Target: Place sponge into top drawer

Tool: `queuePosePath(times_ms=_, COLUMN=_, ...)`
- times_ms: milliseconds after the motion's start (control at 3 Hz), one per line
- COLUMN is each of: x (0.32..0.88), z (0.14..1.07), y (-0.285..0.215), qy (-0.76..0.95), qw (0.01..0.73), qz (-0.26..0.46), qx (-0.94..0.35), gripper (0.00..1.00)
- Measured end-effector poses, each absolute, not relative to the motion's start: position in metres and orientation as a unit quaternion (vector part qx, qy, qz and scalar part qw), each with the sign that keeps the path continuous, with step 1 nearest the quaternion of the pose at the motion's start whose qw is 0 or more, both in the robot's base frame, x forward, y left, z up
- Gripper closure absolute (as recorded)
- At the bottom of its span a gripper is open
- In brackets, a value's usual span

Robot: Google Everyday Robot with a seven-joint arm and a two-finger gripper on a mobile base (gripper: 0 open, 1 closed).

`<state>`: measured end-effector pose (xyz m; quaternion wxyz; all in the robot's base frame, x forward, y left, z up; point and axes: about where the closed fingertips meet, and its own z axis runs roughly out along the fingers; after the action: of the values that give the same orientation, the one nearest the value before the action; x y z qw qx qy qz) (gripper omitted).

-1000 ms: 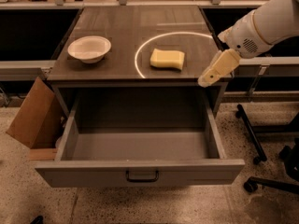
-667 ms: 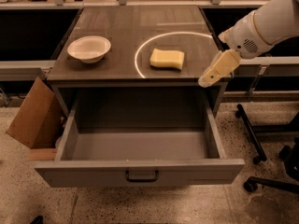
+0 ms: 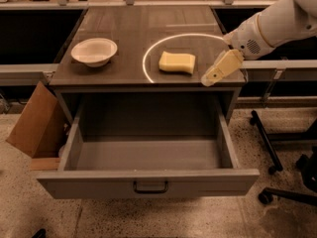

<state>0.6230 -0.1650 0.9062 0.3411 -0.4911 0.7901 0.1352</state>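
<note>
Camera view, single entry.

- Gripper (image 3: 212, 75): pale yellow, on the white arm (image 3: 270, 28) that enters from the right. It is tilted down and to the left over the table's (image 3: 148, 24) front right corner. The jaws are apart. Nothing shows in them and they touch no object.
- Sponge (image 3: 177, 62): lies flat on the table inside a thin bright ring (image 3: 144, 63), just left of the gripper and apart from it.
- Top drawer (image 3: 148, 183): pulled fully out below the table edge. Its grey interior is bare and a dark handle sits at the centre of the front panel.
- White bowl (image 3: 94, 51): upright at the table's left, well apart from the sponge.
- Cardboard box (image 3: 33, 120): leaning beside the drawer's left wall.
</note>
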Motion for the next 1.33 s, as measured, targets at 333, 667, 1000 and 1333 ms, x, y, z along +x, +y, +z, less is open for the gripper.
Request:
queuePosePath(times_ms=333, x=0.653, z=0.893, y=-0.141, qy=0.787, qw=0.350, qz=0.162, qx=-0.482, gripper=0.00)
queuePosePath(times_ms=667, x=0.670, z=0.881, y=-0.125, qy=0.789, qw=0.351, qz=0.169, qx=-0.474, gripper=0.00)
queuePosePath(times_ms=1000, x=0.684, z=0.867, y=-0.105, qy=0.793, qw=0.348, qz=0.165, qx=-0.472, gripper=0.00)
queuePosePath(times_ms=1333, x=0.698, z=0.853, y=-0.093, qy=0.798, qw=0.342, qz=0.160, qx=-0.469, gripper=0.00)
